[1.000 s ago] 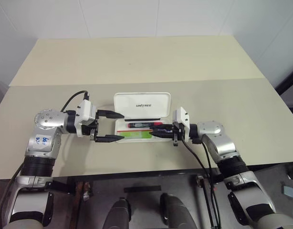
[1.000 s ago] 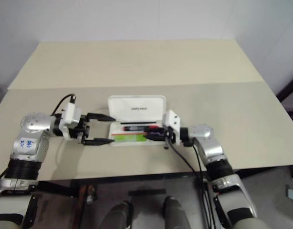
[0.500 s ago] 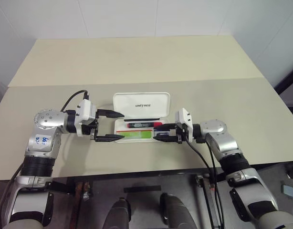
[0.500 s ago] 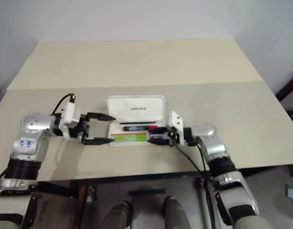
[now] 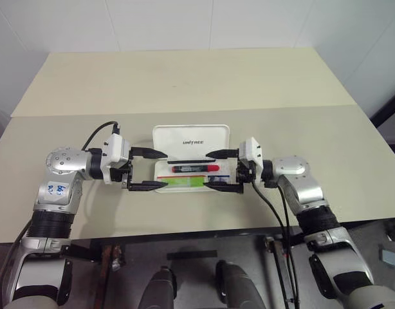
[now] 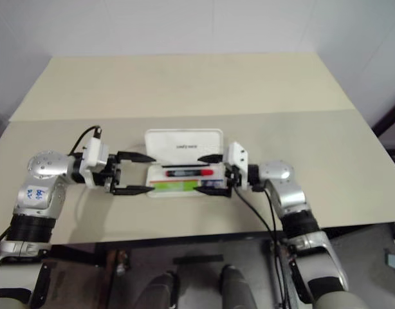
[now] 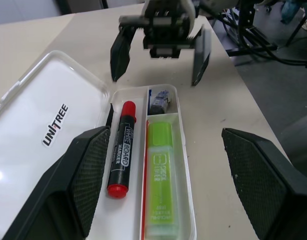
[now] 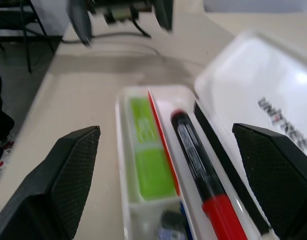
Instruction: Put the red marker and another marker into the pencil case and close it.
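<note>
Both the black-barrelled red-capped marker and stubby light-green marker lie in the white hard-plastic pencil case near the beige desk's front edge, so with left gripper and right gripper spread wide and empty, one should swing the lid down squarely.

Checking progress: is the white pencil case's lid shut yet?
Open: the white hard plastic pencil case has its lid swung back, markers visible inside.

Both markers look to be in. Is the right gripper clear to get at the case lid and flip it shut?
Probably yes. The right gripper is open at the pencil case's right end, holding nothing, and the lid lies flat behind the tray with nothing on it.
</note>
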